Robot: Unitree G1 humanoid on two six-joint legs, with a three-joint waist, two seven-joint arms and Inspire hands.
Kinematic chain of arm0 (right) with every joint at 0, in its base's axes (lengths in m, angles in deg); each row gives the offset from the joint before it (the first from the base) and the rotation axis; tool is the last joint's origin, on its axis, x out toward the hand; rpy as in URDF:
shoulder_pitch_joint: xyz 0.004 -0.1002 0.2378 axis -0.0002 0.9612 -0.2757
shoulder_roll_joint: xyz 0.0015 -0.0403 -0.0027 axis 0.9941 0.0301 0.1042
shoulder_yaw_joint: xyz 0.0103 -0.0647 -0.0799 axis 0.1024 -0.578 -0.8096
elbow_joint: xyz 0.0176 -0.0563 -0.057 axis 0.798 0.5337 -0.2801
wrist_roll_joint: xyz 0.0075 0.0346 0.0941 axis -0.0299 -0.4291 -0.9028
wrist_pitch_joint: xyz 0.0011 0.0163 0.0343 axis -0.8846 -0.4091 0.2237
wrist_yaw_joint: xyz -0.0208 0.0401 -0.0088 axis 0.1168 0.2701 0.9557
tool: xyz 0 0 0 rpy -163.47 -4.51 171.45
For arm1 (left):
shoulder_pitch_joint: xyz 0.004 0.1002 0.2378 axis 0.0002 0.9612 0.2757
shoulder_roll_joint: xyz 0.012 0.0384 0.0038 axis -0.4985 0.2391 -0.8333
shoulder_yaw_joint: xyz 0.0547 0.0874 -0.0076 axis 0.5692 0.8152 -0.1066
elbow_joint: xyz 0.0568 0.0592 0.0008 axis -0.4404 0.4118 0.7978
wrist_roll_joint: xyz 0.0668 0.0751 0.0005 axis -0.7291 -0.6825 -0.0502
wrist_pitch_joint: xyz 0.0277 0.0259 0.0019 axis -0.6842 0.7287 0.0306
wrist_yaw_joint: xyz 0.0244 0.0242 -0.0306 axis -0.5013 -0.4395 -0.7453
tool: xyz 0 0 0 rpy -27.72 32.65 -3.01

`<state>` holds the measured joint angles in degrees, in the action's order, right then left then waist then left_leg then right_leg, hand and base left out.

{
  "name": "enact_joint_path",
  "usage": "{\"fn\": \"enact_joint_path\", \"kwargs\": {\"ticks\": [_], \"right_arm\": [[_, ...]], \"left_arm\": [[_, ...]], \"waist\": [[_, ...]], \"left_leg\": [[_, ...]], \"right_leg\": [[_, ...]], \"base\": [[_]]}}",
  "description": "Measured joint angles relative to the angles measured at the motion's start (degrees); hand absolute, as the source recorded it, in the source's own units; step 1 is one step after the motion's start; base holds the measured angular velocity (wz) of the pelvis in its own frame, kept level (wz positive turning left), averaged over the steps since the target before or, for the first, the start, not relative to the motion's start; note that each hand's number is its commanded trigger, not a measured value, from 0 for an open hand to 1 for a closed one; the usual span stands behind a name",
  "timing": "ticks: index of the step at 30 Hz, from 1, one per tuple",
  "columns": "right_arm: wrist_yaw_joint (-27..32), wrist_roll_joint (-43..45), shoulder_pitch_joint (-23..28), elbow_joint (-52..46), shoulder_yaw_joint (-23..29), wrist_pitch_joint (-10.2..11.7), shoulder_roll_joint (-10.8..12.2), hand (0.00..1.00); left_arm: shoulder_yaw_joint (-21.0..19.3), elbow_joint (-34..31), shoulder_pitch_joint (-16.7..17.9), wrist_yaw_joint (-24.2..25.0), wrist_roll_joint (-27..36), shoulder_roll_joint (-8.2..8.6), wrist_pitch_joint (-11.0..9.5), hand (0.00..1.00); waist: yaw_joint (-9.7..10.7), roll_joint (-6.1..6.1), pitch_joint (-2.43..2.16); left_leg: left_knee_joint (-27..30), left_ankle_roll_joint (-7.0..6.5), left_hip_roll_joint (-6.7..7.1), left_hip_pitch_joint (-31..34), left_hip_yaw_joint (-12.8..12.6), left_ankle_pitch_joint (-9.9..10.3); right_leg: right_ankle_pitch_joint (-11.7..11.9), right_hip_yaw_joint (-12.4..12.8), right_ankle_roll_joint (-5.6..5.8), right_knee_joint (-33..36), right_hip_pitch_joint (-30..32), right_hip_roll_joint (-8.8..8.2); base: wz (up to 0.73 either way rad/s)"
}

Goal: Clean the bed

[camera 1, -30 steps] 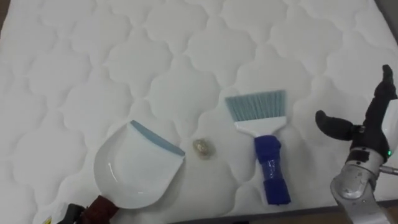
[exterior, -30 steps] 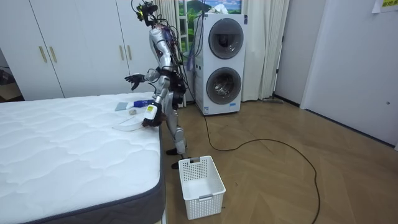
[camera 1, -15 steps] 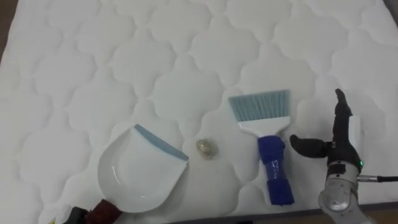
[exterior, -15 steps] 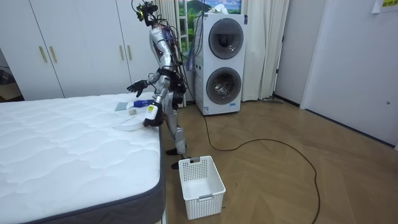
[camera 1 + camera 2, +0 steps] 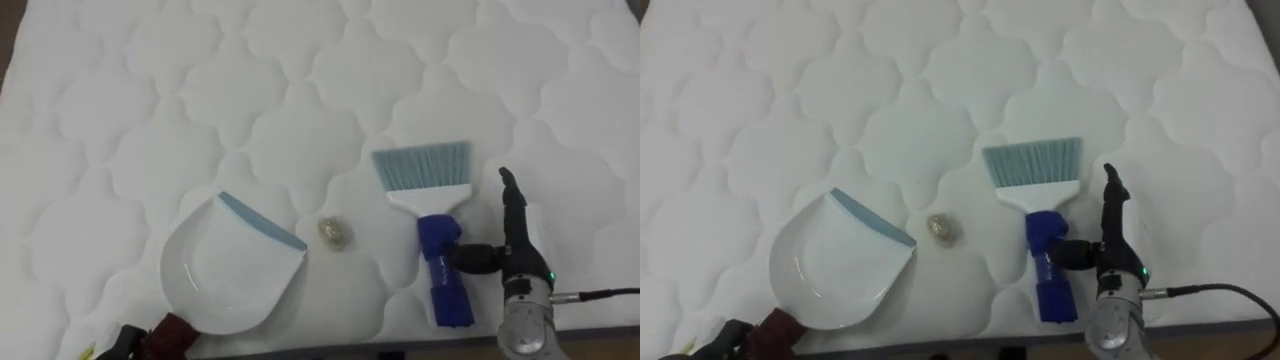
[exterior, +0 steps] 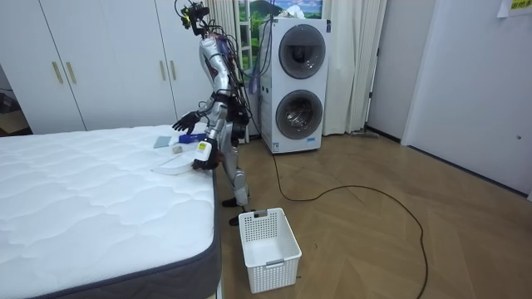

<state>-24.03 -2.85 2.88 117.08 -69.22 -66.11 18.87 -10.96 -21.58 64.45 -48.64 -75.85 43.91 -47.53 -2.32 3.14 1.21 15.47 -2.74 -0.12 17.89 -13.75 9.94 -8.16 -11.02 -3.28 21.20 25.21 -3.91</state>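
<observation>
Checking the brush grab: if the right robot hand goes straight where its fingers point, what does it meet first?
Likely nothing: the right robot hand points away over bare white quilted mattress, just right of the blue-handled brush with pale bristles. Height unclear.
</observation>
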Motion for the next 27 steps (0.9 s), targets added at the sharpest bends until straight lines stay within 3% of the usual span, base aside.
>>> {"fn": "enact_joint_path", "kwargs": {"ticks": [12, 21, 27], "right_arm": [[-2.2, 0.9, 0.06, -1.17, -0.01, 0.01, 0.85, 0.0], [-3.32, 0.76, 0.01, -0.3, -1.08, -0.05, 0.83, 0.0], [-5.43, 0.59, 0.35, 0.74, -1.14, -1.28, 0.8, 0.0]], "left_arm": [[0.35, 0.36, -0.33, -0.42, 0.09, 0.34, 0.3, 1.0], [2.05, 0.15, -0.39, -1.8, 0.15, 0.64, 0.41, 1.0], [2.72, -0.06, -0.39, -1.99, 0.18, 0.64, 0.77, 1.0]], "waist": [[0.12, 1.25, -0.02], [-0.82, 1.32, -0.06], [-0.89, 1.32, -0.07]], "left_leg": [[-0.1, -0.11, -0.02, 0.63, -0.05, 0.07], [-0.06, -0.11, 0.0, 0.49, -0.14, 0.07], [0.23, -0.11, 0.02, 0.61, -0.15, 0.07]], "right_leg": [[-0.34, 0.01, -0.23, 1.0, 1.02, -0.03], [-0.35, 0.03, -0.24, 1.54, 0.98, -0.1], [-0.4, 0.15, -0.26, 1.66, 1.03, -0.17]], "base": [[0.0], [0.0], [0.0]]}}
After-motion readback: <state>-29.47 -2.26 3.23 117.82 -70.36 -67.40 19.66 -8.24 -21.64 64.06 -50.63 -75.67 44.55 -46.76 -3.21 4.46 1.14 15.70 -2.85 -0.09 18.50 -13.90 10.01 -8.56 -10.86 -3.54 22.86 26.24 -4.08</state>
